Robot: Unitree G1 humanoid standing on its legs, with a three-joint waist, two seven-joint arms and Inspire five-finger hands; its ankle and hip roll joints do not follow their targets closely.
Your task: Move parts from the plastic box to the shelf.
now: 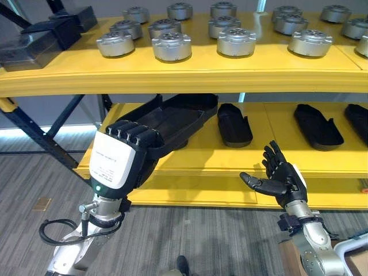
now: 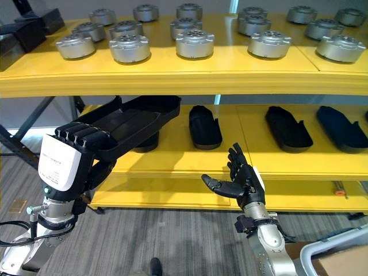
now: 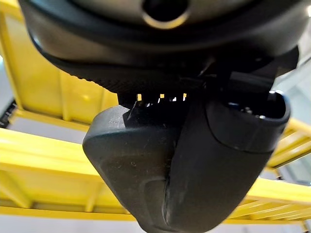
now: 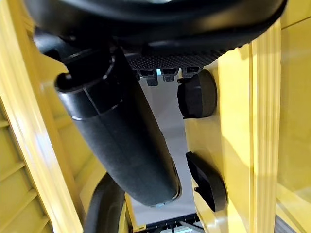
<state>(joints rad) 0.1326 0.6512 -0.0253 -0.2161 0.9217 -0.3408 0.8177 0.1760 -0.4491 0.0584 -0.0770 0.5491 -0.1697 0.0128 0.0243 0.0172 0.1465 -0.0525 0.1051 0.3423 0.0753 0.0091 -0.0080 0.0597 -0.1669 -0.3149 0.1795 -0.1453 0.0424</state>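
Yellow shelf (image 1: 190, 75) faces both hands: left hand (image 1: 123, 158) grips a black part (image 1: 172, 121); right hand (image 1: 282, 178) spread empty.

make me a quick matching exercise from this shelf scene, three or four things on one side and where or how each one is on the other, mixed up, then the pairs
1. silver round parts
2. long black part
3. right hand
4. flat black parts

A. open, holding nothing, in front of the shelf
B. lying on the lower shelf
C. gripped in the left hand
D. standing on the top shelf

Pairs: 1-D, 2-C, 3-A, 4-B
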